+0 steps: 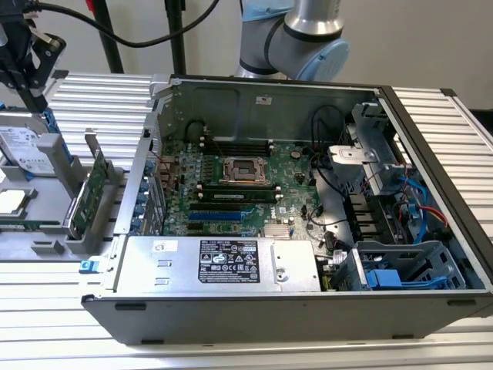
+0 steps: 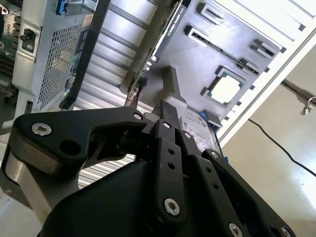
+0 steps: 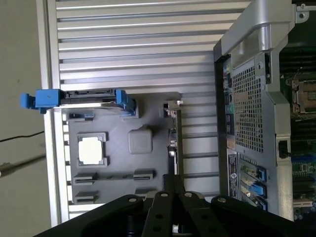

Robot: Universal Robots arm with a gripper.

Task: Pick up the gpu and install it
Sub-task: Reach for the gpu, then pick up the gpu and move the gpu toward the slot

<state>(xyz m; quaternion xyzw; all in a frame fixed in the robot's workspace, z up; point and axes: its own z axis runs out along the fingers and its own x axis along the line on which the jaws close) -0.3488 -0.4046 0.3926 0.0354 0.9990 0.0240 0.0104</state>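
Observation:
The gpu [image 1: 88, 193] stands on edge in a slot of the grey parts tray [image 1: 46, 247], at the exterior view's left of the open computer case [image 1: 435, 166]. Its silver bracket rises at the far end. In both wrist views it shows edge-on, as a thin dark strip [image 2: 165, 34] [image 3: 173, 140]. My black gripper [image 1: 36, 104] hangs above the tray's far end, up and away from the gpu, and touches nothing. Its fingers are shut and empty in both wrist views [image 2: 169, 106] [image 3: 173, 180]. The green motherboard [image 1: 231, 185] lies inside the case.
The tray also carries a hard drive [image 1: 19, 150] in a blue caddy [image 3: 79, 98] and a processor chip [image 3: 92, 149]. A silver power supply [image 1: 223, 262] fills the case's near side. Cables and a drive cage [image 1: 377, 154] crowd the exterior view's right.

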